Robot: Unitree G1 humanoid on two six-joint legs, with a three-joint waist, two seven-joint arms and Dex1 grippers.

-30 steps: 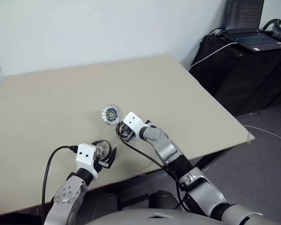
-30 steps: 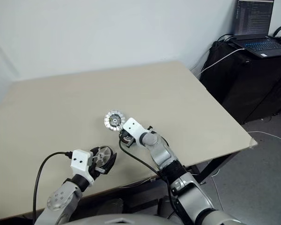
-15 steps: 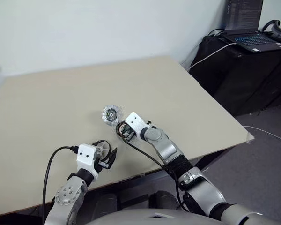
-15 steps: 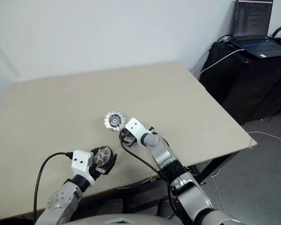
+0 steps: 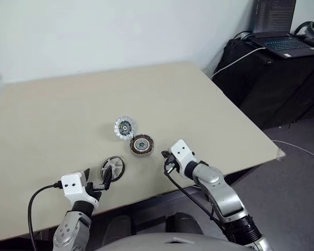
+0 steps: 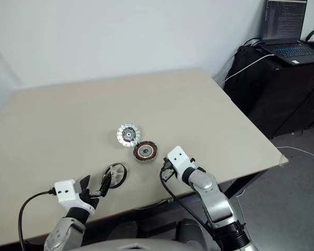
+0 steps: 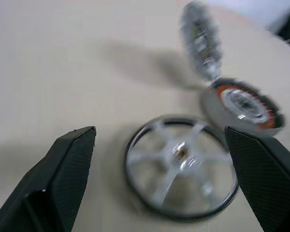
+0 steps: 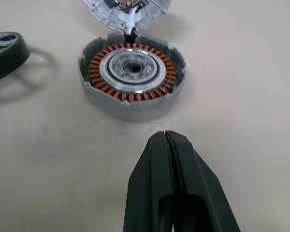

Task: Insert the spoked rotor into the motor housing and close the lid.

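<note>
The spoked rotor (image 5: 113, 168) stands on its edge on the table, black rim around grey spokes. My left gripper (image 5: 98, 178) is open just behind it, and its fingers (image 7: 67, 169) stand wide to either side of the rotor (image 7: 181, 174) without holding it. The motor housing (image 5: 141, 145) sits open with its copper windings facing up. The lid (image 5: 124, 127) stands tilted up at its far side, shiny scalloped face towards me. My right gripper (image 5: 165, 157) is shut and empty, a short way back from the motor housing (image 8: 133, 72) and pointing at it.
The beige table (image 5: 199, 104) has bare surface on all sides of the three parts, and its near edge runs just behind both grippers. A dark stand with a laptop (image 5: 280, 39) is off the table's far right corner.
My right gripper has drawn back towards the near edge and to the right, uncovering the motor housing. My left gripper has slid back and to the left off the rotor, which stays on the table.
</note>
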